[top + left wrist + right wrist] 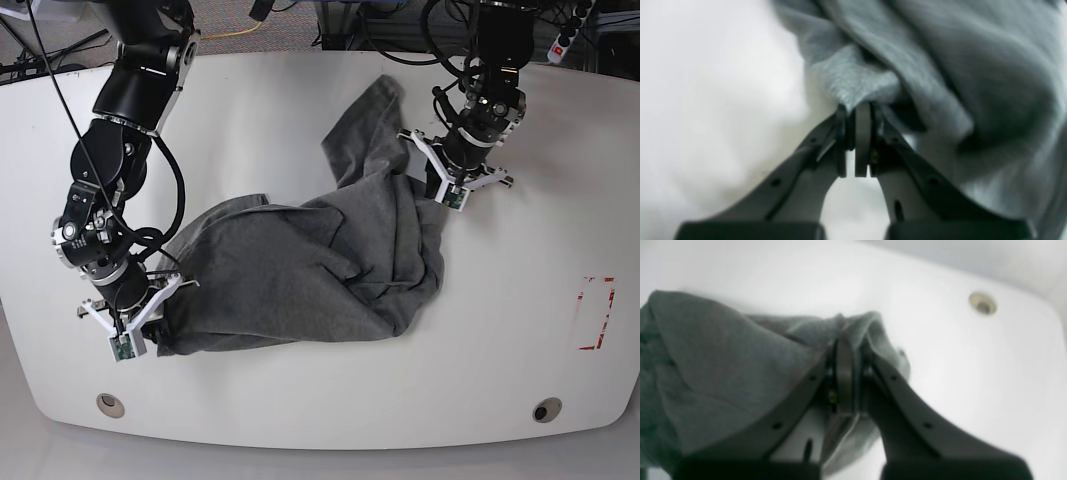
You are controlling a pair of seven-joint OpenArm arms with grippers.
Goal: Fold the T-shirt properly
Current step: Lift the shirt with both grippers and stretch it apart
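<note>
The heather-grey T-shirt (320, 270) lies crumpled across the middle of the white table (300, 100), with one part stretching up toward the far edge. My left gripper (432, 180) is at the shirt's right upper side. In the left wrist view it (857, 108) is shut on a pinched fold of the grey T-shirt (940, 66). My right gripper (158, 318) sits at the shirt's lower left corner. In the right wrist view it (846, 340) is shut on a bunched edge of the T-shirt (723, 356).
Two round grommets (110, 404) (546, 410) sit near the table's front edge; one grommet (982, 303) also shows in the right wrist view. A red outlined mark (597, 312) is at the table's right. Cables and a power strip (570, 35) lie beyond the far edge.
</note>
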